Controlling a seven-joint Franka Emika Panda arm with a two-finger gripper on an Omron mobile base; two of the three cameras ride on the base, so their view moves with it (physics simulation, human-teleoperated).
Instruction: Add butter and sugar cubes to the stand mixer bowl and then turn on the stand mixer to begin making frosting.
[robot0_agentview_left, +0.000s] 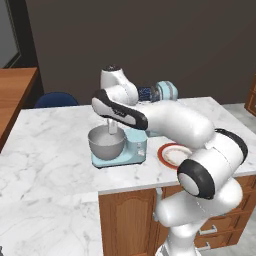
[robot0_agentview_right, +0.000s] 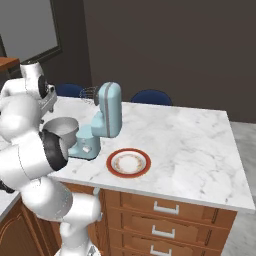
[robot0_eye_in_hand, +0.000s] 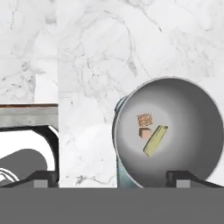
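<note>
Hand view looks straight down between the gripper (robot0_eye_in_hand: 111, 177), whose two dark fingertips (robot0_eye_in_hand: 43, 177) stand wide apart at the bottom edge with nothing between them, so the hand is open and empty. Below it sits the stand mixer bowl (robot0_eye_in_hand: 192, 109), round and grey, and inside on its floor lie the butter (robot0_eye_in_hand: 155, 140), a pale yellowish block lying tilted, and the sugar cubes (robot0_eye_in_hand: 144, 124), two tan-brown cubes just beside the butter's upper end. Around the bowl spreads a white marble counter (robot0_eye_in_hand: 109, 52) with grey veining. In the left base view the bowl rests on the flat base of the light blue stand mixer (robot0_agentview_left: 132, 147), whose head is tilted back. A white plate with a red-orange rim (robot0_agentview_right: 128, 162) lies on the counter just beside the mixer. The counter tops wooden cabinets (robot0_agentview_right: 165, 210) with drawers; behind it stand blue chairs (robot0_agentview_right: 151, 96) against a dark wall (robot0_agentview_right: 175, 45).
</note>
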